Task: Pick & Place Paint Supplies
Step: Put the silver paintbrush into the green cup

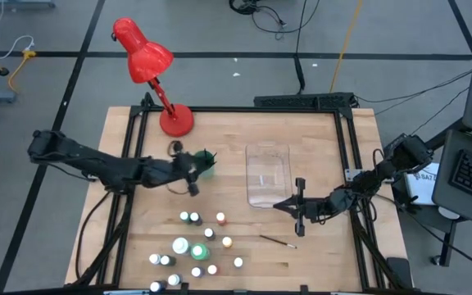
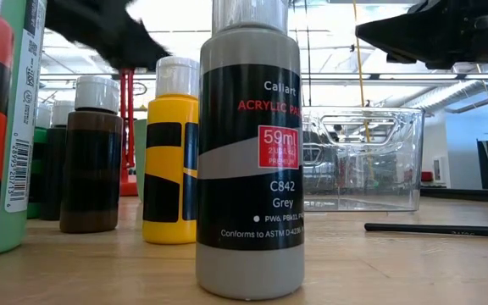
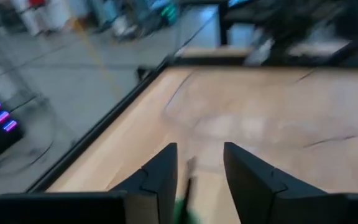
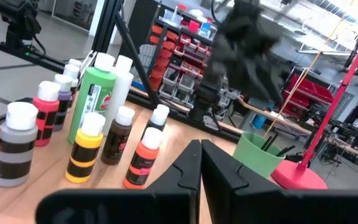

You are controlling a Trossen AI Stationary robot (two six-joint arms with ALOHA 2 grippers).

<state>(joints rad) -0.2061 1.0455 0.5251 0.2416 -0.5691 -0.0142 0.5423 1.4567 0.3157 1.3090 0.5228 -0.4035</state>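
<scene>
Several small white-capped paint bottles point(image 1: 195, 242) stand on their bases near the table's near edge; they also show in the right wrist view point(image 4: 98, 124) and, close up, in the low view point(image 2: 248, 152). One thin dark brush point(image 1: 277, 240) lies flat on the wood to their right. A green cup point(image 1: 206, 164) holds dark brushes point(image 4: 272, 143) upright. My left gripper point(image 1: 195, 176) hovers over the cup, open, its view blurred point(image 3: 197, 162). My right gripper point(image 1: 279, 205) is shut and empty point(image 4: 201, 152), at the near right corner of a clear bin.
An empty clear plastic bin point(image 1: 267, 174) stands at the table's middle, right of the green cup. A red desk lamp point(image 1: 150, 65) stands with its base at the far left corner. Black frame rails run along the table's edges. Bare wood lies left of the bottles.
</scene>
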